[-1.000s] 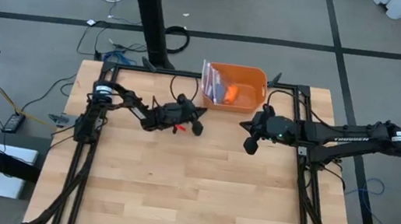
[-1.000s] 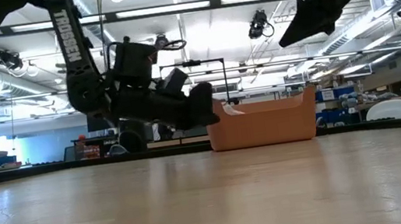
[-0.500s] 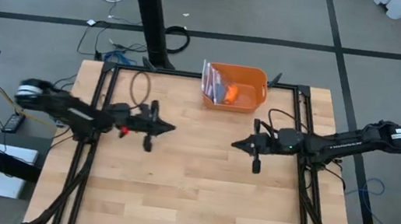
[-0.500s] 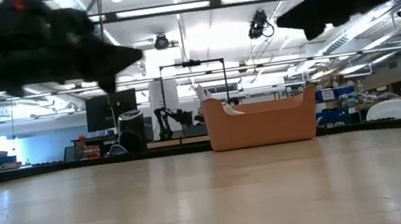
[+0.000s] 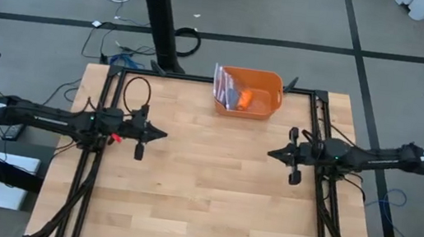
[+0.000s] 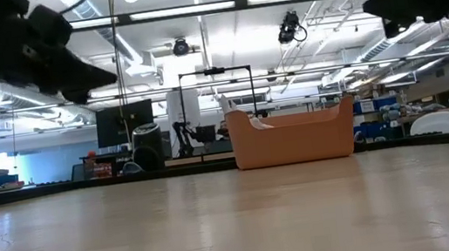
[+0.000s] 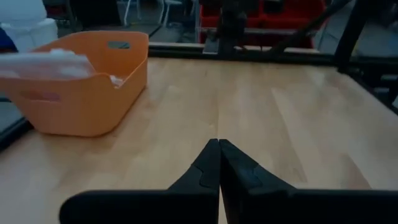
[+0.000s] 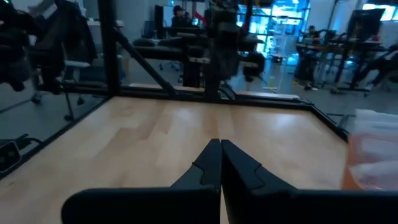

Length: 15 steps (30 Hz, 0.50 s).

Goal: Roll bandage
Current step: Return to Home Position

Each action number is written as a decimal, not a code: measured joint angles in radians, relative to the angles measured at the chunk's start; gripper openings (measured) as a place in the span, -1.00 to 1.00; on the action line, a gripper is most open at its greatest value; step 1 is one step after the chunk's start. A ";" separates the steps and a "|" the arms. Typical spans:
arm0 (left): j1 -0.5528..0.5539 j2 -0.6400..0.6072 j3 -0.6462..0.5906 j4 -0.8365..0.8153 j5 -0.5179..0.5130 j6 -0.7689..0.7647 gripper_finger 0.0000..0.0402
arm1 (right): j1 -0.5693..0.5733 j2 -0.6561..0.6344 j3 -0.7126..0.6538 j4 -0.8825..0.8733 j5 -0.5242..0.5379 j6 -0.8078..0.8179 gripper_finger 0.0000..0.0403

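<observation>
Operator: Homing now. What needs watching?

Annotator: Both arms lie stretched well above the table, nearer the far edge than the near one. Your left gripper (image 5: 158, 134) is over the left half, pointing at the middle, fingers pressed together on nothing. The right gripper (image 5: 272, 153) mirrors it over the right half, also closed and empty. Draw each arm back toward its own side and lift before you fold. Don't swing toward the far edge, because the bin is there. Run both at one pace.

Operator: Containers?

Annotator: One. The orange bin (image 5: 267, 93) sits at the far edge, a bit right of the middle, well apart from both grippers. A clear zip bag (image 5: 224, 82) lies in it against the bin's left wall. The bandage (image 5: 245, 99) looks to be the deeper-orange lump in that bag. Can't tell how tightly it's rolled. Don't touch any of it.
</observation>
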 joint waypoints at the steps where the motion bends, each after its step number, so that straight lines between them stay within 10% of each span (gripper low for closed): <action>1: -0.011 -0.019 0.017 -0.043 -0.011 0.012 -0.97 | 0.000 -0.044 0.000 -0.044 0.015 -0.003 -1.00; 9: -0.105 -0.186 -0.027 -0.058 -0.048 0.037 -0.97 | 0.000 -0.351 -0.002 -0.286 0.076 -0.076 -1.00; 15: -0.160 -0.236 -0.047 -0.117 0.030 0.000 -0.97 | 0.000 -0.347 0.005 -0.301 0.068 -0.082 -1.00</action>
